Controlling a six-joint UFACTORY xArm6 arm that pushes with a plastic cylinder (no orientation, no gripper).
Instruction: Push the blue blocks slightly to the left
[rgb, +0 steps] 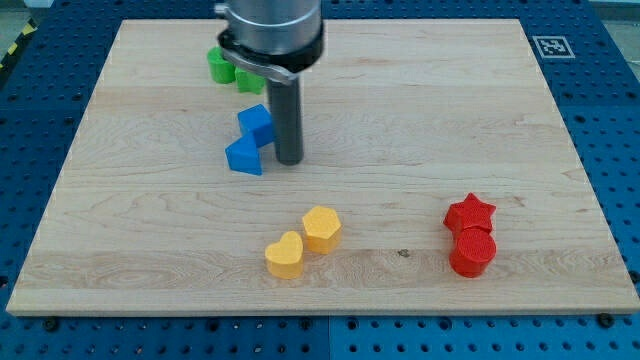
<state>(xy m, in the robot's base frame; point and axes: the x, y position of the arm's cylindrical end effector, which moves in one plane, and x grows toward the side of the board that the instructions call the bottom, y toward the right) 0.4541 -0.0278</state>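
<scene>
Two blue blocks sit touching near the board's middle left: a blue cube (256, 122) above a blue triangle-like block (244, 157). My tip (289, 160) is down on the board just right of them, close to the blue cube's right side and a little right of the lower blue block. The dark rod rises from it to the arm's body at the view's top.
Two green blocks (222, 68) lie at the top, partly hidden by the arm. A yellow heart (285, 256) and a yellow hexagon (322, 228) sit at the bottom centre. A red star (470, 213) and a red cylinder (472, 251) sit at the bottom right.
</scene>
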